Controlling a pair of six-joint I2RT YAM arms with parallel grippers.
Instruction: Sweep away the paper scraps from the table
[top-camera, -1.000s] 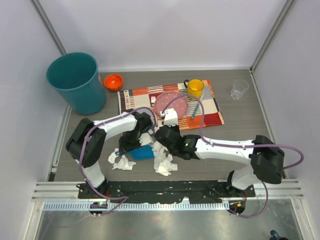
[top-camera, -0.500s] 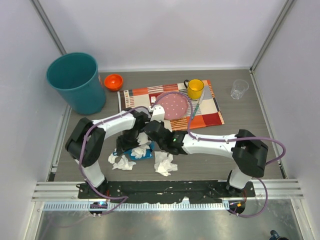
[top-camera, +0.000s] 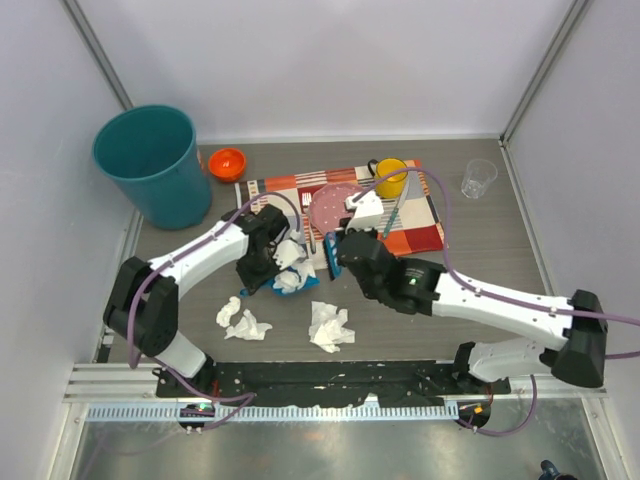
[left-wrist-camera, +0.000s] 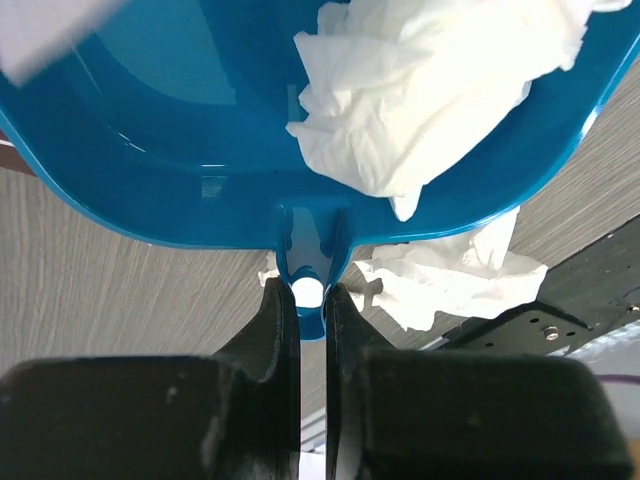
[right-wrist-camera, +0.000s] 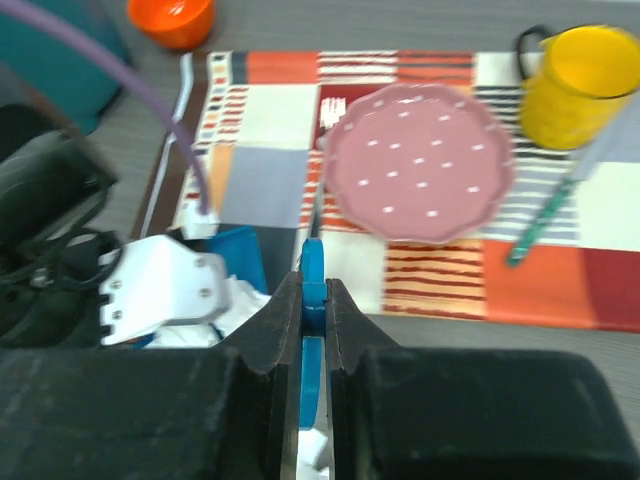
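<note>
My left gripper (left-wrist-camera: 311, 300) (top-camera: 262, 262) is shut on the handle of the blue dustpan (left-wrist-camera: 180, 150) (top-camera: 300, 284). One crumpled white paper scrap (left-wrist-camera: 430, 90) (top-camera: 291, 266) lies in the pan, which is tilted above the table (top-camera: 420, 325). My right gripper (right-wrist-camera: 313, 290) (top-camera: 335, 250) is shut on the blue brush handle (right-wrist-camera: 313, 265), just right of the dustpan at the placemat's near edge. Three more paper scraps rest on the table: two at the near left (top-camera: 243, 320), one near the centre (top-camera: 328, 325). One of these shows below the pan in the left wrist view.
A teal bin (top-camera: 155, 160) stands at the far left with an orange bowl (top-camera: 227, 162) beside it. The patchwork placemat (top-camera: 420, 230) carries a pink plate (top-camera: 340, 205), a yellow mug (top-camera: 390, 177) and a teal-handled utensil (top-camera: 392, 220). A clear cup (top-camera: 478, 178) stands far right.
The dustpan has risen and moved away from the near edge with one scrap now in it. My right arm has lifted the brush off the scraps.
</note>
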